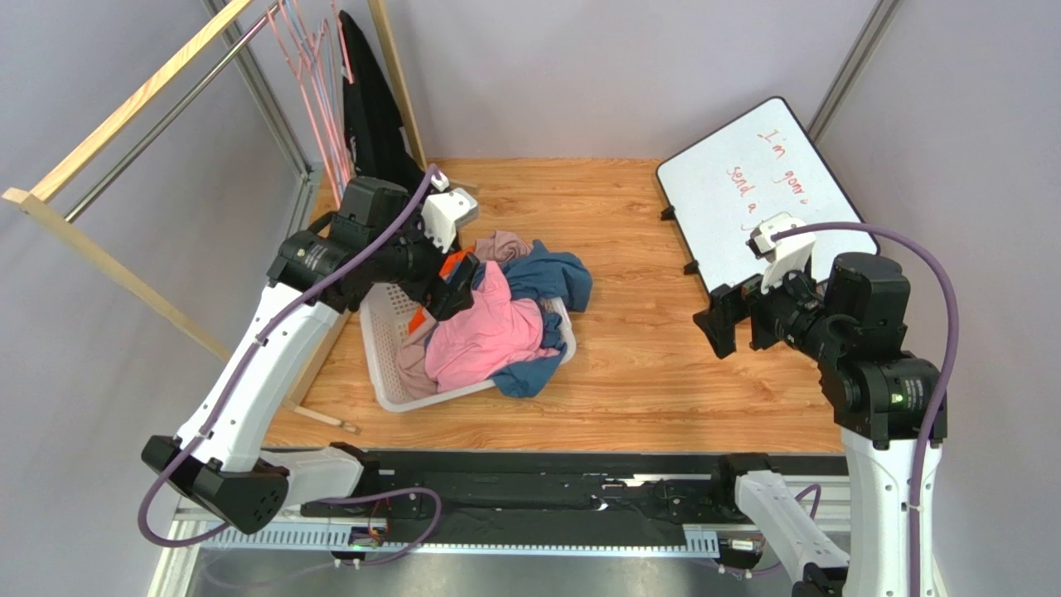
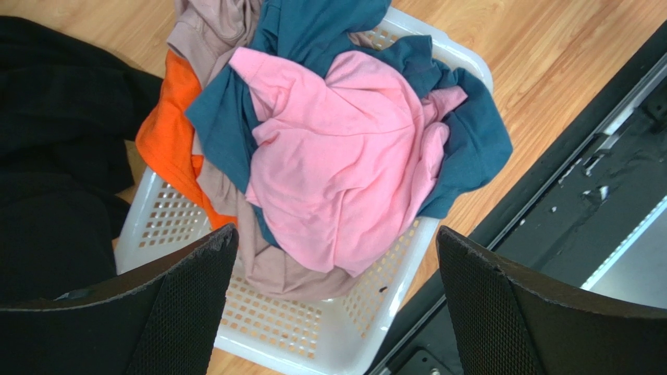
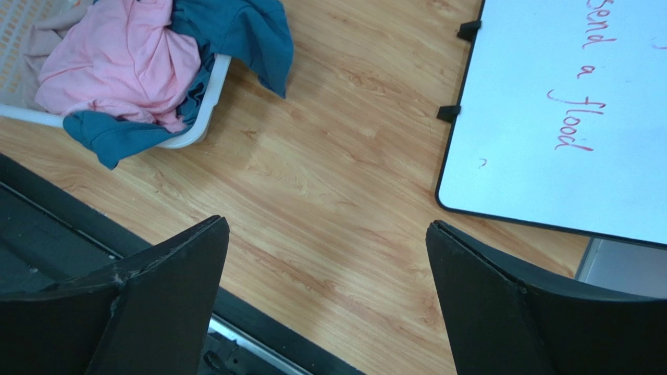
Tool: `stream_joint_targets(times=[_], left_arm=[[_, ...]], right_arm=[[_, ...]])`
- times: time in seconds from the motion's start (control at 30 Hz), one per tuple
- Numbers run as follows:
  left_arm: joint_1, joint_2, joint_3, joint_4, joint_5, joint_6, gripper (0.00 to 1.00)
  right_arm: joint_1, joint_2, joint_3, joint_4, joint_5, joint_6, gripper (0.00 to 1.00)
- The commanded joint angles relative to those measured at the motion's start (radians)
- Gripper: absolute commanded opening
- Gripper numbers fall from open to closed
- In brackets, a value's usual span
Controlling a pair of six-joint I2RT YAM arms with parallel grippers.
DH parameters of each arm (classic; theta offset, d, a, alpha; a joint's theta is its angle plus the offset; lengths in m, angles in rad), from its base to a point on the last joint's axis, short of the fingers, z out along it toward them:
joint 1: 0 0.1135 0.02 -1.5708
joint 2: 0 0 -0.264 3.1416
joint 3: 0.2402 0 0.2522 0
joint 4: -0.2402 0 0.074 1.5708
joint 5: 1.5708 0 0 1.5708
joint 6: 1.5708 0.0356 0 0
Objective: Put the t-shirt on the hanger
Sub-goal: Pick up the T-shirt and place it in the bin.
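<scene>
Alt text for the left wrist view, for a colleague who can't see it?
The open left gripper hangs above a white basket where the pink t-shirt lies crumpled on top of blue, orange and beige clothes. A black garment fills the left side.

Wood-grain worktop (image 1: 648,373), light brown planks, evenly lit, only soft shadows. Plain pale grey-lilac walls (image 1: 561,75) behind far edge and on both sides. Slanted wooden rail (image 1: 137,97) beyond left edge, wooden upright (image 1: 392,75) at far left corner. Grey metal posts (image 1: 268,93) at both far corners. Whiteboard (image 1: 735,174) with red handwriting propped at a slant at far right corner. Black strip (image 1: 561,463) along near edge.
</scene>
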Motion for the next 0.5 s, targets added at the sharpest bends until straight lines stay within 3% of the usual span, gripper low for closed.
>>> stream_joint_targets(times=[0.0,0.2,0.47], left_arm=[[-0.003,0.007,0.001,-0.003,-0.008,0.1,0.99],[-0.005,0.085,-0.104,0.02,-0.067,0.201,0.99],[-0.001,0.283,-0.111,0.094,-0.081,0.252,0.93]], right_arm=[[-0.015,0.018,-0.002,-0.014,-0.059,0.009,1.0],[-0.027,0.044,0.004,-0.019,-0.107,0.021,1.0],[-0.029,0.055,0.021,-0.04,-0.115,0.015,1.0]])
